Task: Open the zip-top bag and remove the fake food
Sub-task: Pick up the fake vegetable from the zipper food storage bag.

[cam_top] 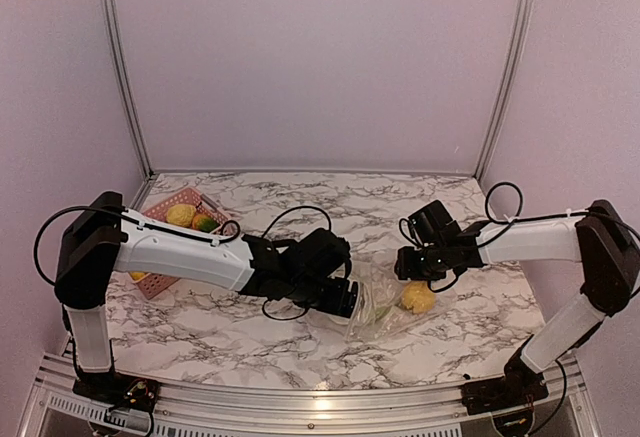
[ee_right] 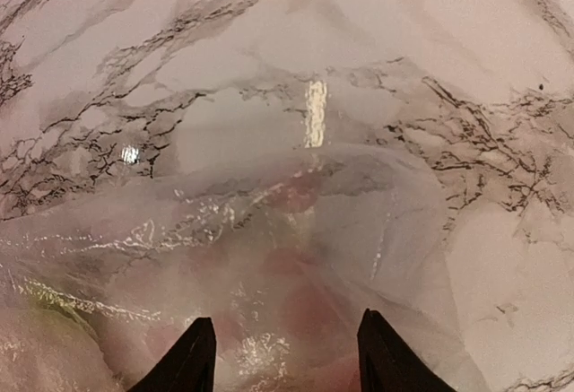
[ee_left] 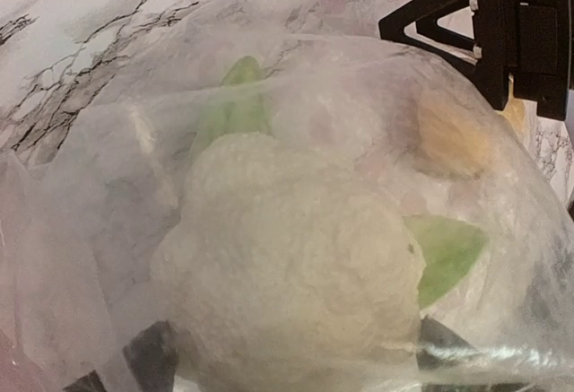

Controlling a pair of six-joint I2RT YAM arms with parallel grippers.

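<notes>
From above we see the zip-top bag (cam_top: pixel 378 309) lying on the marble desk (cam_top: pixel 300 207) between the two arms, with desk stretching behind it to the back wall and the pink basket (cam_top: pixel 165 204) well apart at the left edge. The right jaws stand partly spread, fingertips (ee_right: pixel 199 356) on the film and pinching nothing; the left jaws show only as dark shapes set wide behind the plastic, and we cannot tell whether they grip. Only the left wrist view shows the fake food (ee_left: pixel 287 266) as a pale cauliflower with green leaves inside the bag.
</notes>
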